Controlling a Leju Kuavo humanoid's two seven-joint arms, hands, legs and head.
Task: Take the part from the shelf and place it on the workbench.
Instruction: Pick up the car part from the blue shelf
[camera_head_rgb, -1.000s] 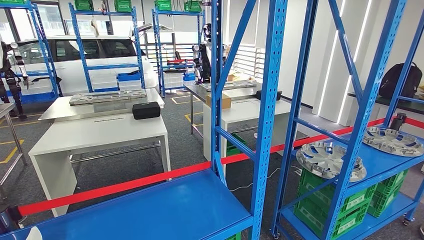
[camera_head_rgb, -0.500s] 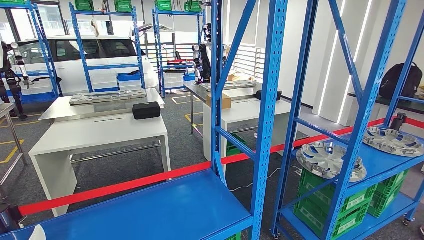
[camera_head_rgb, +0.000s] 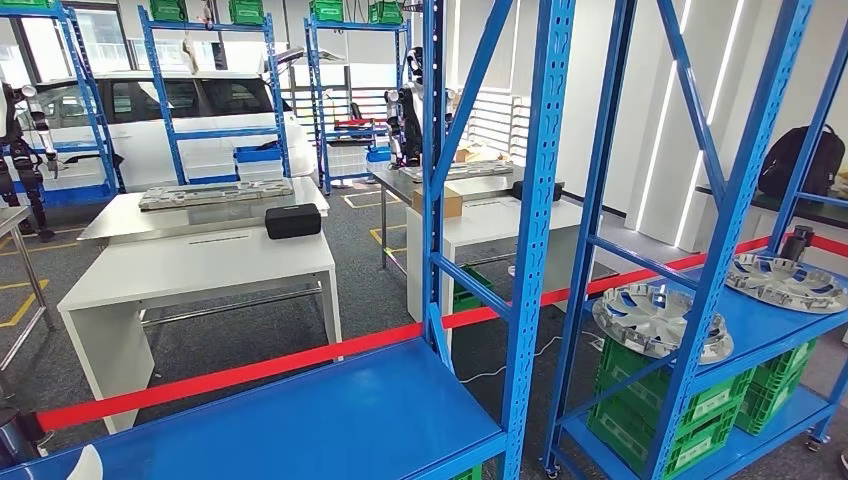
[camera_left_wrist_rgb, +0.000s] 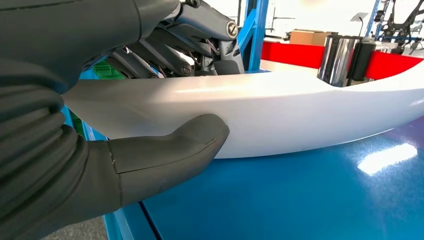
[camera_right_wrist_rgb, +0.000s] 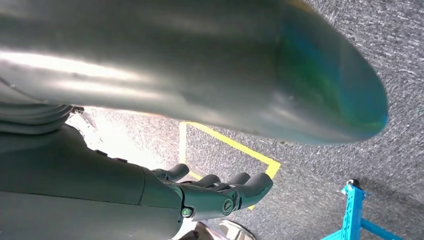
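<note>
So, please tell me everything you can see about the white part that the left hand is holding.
The white part is a long, smooth, glossy curved panel that looks like painted plastic. It lies lengthwise just over the blue shelf; whether it touches the shelf I cannot tell. The left hand grips one end, thumb on the near face and darker fingers over the upper edge. Its far end runs out of the picture. In the head view a white tip shows at the bottom edge.

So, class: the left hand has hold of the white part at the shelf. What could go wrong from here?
1. The left hand holds the long, glossy white curved part near one end, thumb on one face and fingers on the other; the far end could sag or slip.
2. The blue metal shelf upright and chrome barrier post stand close behind; lifting could knock them.
</note>
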